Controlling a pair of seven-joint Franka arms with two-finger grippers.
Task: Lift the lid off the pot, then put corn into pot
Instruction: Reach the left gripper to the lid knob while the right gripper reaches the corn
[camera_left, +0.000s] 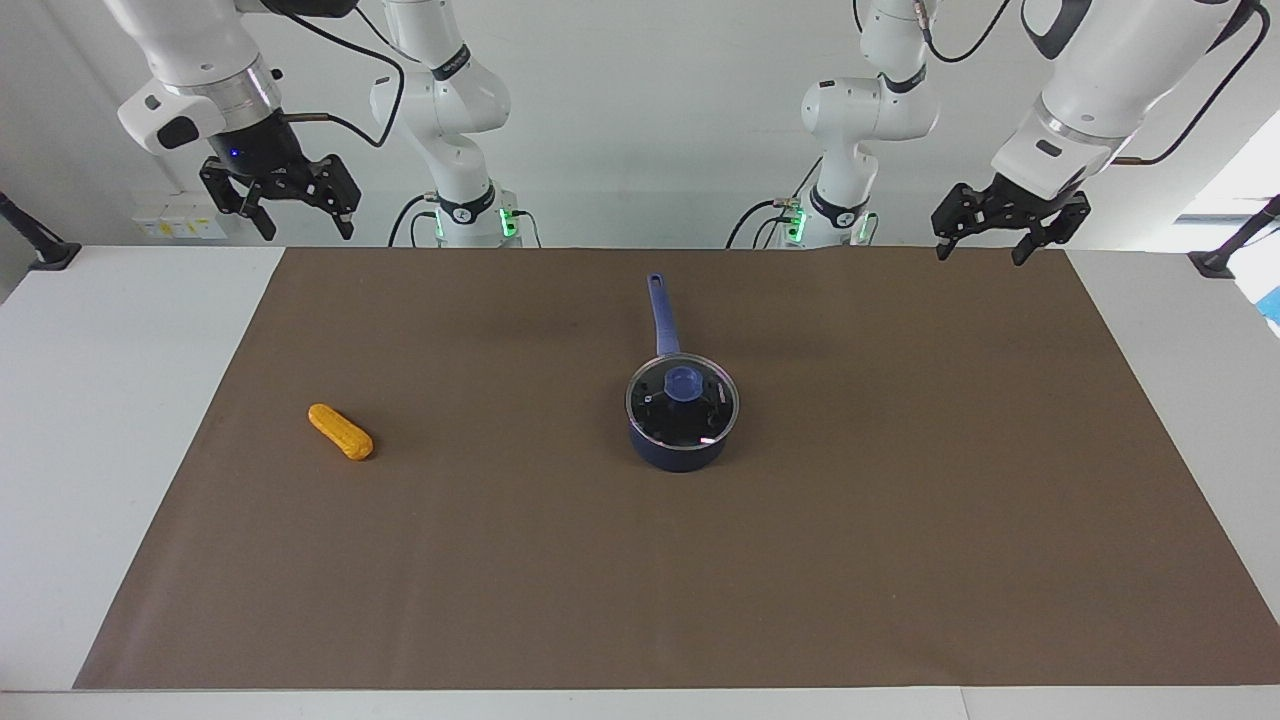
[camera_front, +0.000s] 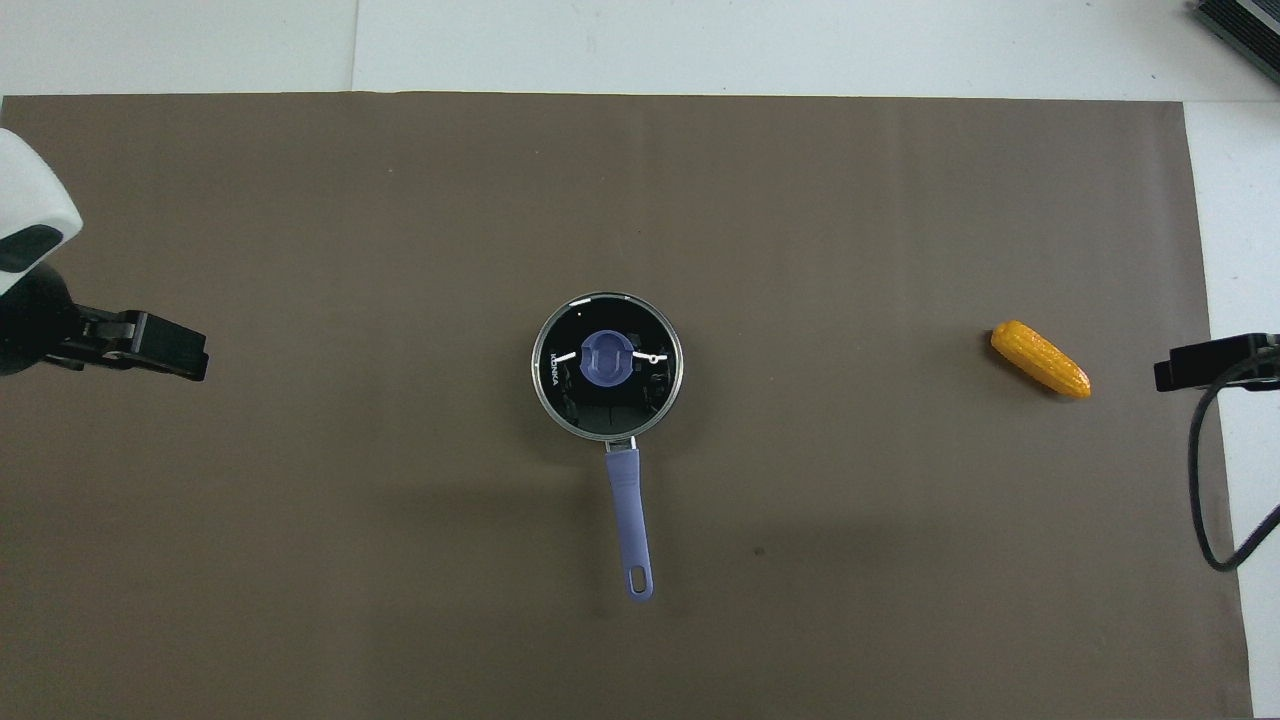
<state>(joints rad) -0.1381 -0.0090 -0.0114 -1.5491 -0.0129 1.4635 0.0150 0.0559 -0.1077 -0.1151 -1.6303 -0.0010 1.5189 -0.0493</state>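
Observation:
The navy pot (camera_left: 680, 452) stands in the middle of the mat, its long blue handle (camera_front: 628, 505) pointing toward the robots. The glass lid (camera_left: 705, 410) with a blue knob lies shut on the pot and also shows in the overhead view (camera_front: 607, 405). The orange-yellow corn (camera_left: 340, 432) lies on the mat toward the right arm's end, seen also from overhead (camera_front: 1040, 358). My right gripper (camera_left: 305, 228) hangs open and empty, raised over the mat's edge at the right arm's end. My left gripper (camera_left: 981, 250) hangs open and empty, raised over the left arm's end. The right arm waits; the left arm is moving.
A brown mat (camera_left: 900, 520) covers most of the white table (camera_left: 90, 420). Black camera-stand feet (camera_left: 45, 255) sit at the table's corners near the robots. A dark device (camera_front: 1240, 30) lies at a corner farthest from the robots.

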